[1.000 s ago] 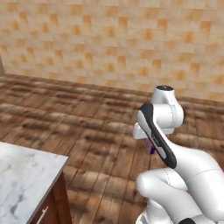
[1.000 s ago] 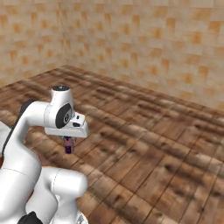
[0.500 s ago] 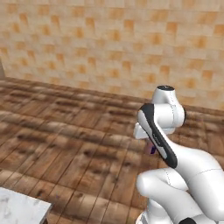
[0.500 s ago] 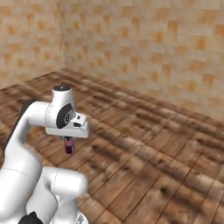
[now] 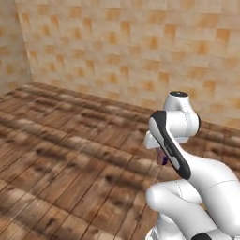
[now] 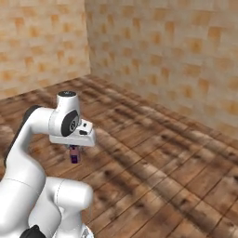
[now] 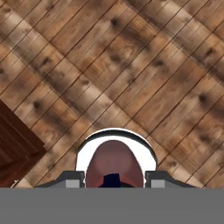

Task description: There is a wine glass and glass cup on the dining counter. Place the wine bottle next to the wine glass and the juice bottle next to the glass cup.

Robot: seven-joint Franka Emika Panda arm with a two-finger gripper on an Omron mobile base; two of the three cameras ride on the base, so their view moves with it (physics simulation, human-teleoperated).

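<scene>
My gripper (image 6: 74, 155) is clenched on the juice bottle (image 7: 113, 164) above the wooden floor (image 7: 131, 65); I should carry it level, upright and slowly.

The floor (image 5: 70, 159) is knotty brown wood planks, the wall (image 5: 131, 51) matt tan tile, the juice bottle (image 7: 113, 164) smooth pinkish plastic.
</scene>
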